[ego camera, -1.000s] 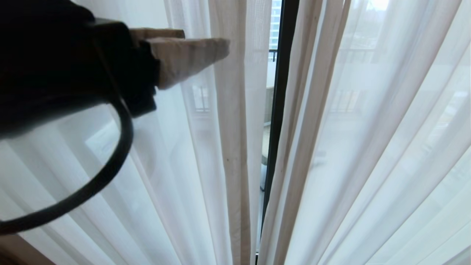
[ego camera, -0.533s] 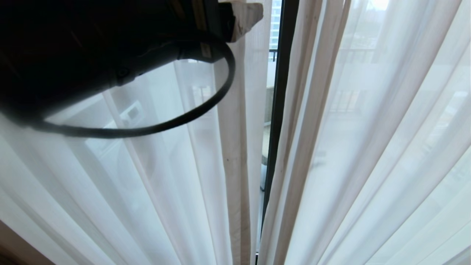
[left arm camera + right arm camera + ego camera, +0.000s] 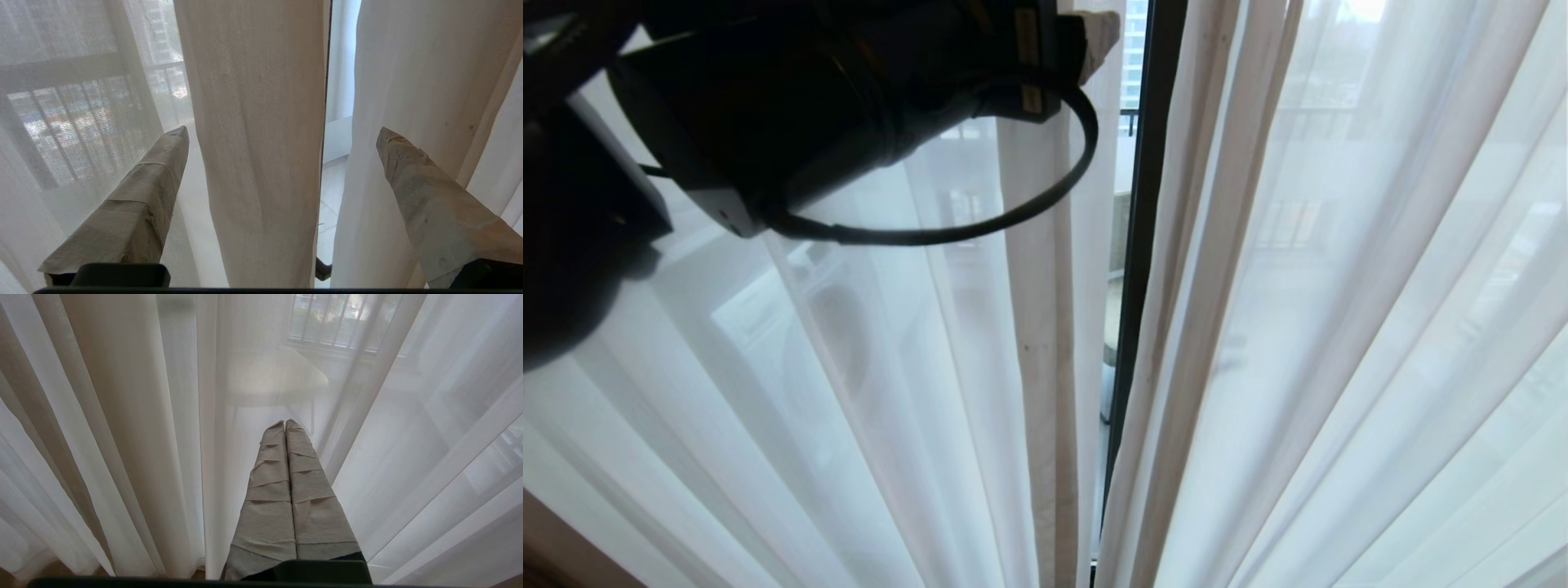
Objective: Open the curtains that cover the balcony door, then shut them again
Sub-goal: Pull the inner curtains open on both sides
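Observation:
The curtains [image 3: 1339, 286] hang shut as thin white sheers in two panels that meet at the middle. In the narrow slit between them shows the black frame of the balcony door [image 3: 1141, 204]. My left arm [image 3: 809, 98] reaches in from the upper left, one taped fingertip [image 3: 1099, 34] just at the left panel's edge. In the left wrist view my left gripper [image 3: 282, 130] is open wide, with the left panel's cream hem fold [image 3: 257, 143] hanging between its fingers [image 3: 159, 192], apart from both. My right gripper [image 3: 284, 423] is shut and empty, pointing at the sheers [image 3: 122, 416].
Through the sheer a pale round table [image 3: 278, 379] and a barred railing [image 3: 335, 322] show outside. A black cable loop [image 3: 1029, 212] hangs under my left wrist. A brown strip of floor [image 3: 556, 555] shows at the lower left.
My left arm has risen and swung right toward the slit between the panels. Its fingers have mostly left the top of the head view. The curtains hang as before.

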You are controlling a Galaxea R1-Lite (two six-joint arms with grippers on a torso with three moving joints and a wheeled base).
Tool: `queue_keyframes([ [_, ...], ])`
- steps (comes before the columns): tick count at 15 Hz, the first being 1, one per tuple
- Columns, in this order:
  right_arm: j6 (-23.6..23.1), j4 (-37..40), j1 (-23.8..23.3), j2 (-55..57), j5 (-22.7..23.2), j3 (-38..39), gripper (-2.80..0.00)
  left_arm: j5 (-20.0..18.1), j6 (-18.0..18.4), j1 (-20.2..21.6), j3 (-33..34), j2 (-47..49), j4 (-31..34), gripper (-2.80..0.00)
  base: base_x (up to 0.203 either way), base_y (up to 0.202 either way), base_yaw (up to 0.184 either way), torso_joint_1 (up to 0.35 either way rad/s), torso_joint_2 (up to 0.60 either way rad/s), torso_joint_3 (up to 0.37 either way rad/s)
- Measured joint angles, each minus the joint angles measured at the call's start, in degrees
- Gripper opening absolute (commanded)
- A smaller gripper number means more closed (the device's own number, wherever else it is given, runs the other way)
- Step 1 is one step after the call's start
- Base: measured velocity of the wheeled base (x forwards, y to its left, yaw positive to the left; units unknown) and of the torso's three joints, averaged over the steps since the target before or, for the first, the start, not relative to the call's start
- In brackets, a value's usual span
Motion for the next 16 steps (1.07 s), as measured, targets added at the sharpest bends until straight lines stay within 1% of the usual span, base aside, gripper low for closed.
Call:
queue_keyframes([
  [1,0.00,0.01,0.00,0.00,-0.01,0.00,-2.80,0.16,0.00,0.49,-0.12,0.36,-0.10,-2.80,0.000,0.000,0.000,0.000,0.00,0.000],
  [5,-0.02,-0.01,0.00,0.00,-0.01,0.00,-2.80,0.01,-0.03,1.45,-0.15,1.10,-1.63,-2.80,0.000,0.000,0.000,0.000,0.00,0.000],
  [16,0.00,-0.02,0.00,0.00,-0.01,0.00,-2.80,0.15,0.02,3.44,0.22,0.83,-1.73,-2.80,0.000,0.000,0.000,0.000,0.00,0.000],
])
